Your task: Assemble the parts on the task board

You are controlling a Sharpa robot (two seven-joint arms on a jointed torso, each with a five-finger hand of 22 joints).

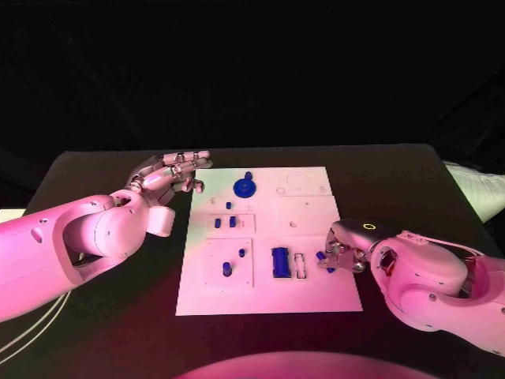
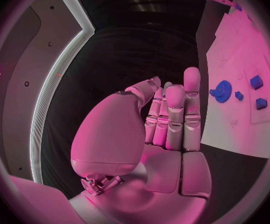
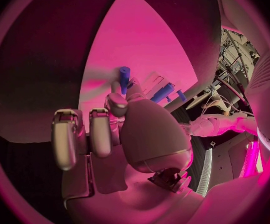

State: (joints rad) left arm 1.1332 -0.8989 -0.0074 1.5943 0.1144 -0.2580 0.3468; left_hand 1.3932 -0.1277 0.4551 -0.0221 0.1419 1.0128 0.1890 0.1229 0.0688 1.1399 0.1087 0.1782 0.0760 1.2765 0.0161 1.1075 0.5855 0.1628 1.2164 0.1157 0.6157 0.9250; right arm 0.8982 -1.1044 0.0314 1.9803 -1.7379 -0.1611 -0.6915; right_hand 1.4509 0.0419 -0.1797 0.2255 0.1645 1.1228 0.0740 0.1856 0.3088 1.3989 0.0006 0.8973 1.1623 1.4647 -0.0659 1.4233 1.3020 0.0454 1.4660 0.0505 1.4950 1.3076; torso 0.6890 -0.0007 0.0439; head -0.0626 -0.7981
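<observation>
Two robot hands work at this moment, and each one has a different role. The right robot hand [image 1: 342, 254] is at the right edge of the board [image 1: 309, 296], near its front, and it pinches a small blue peg [image 3: 124, 76] between the fingertips; the peg stands up above the fingers, probably so that its free end can go down into a hole. It is just beside the long blue block [image 1: 280, 262] and the narrow slot next to it, so I think this area is the goal of the peg. The left robot hand [image 1: 170, 174] holds nothing: its fingers [image 2: 175, 115] are straight and close together, released, above the tabletop [image 1: 105, 170] just beside the far left corner of the board. It seems to wait there, out of the way. Near it the blue gear [image 1: 245, 187] lies on the board, and some small blue pieces [image 1: 224, 223] sit in the recesses on the left half.
</observation>
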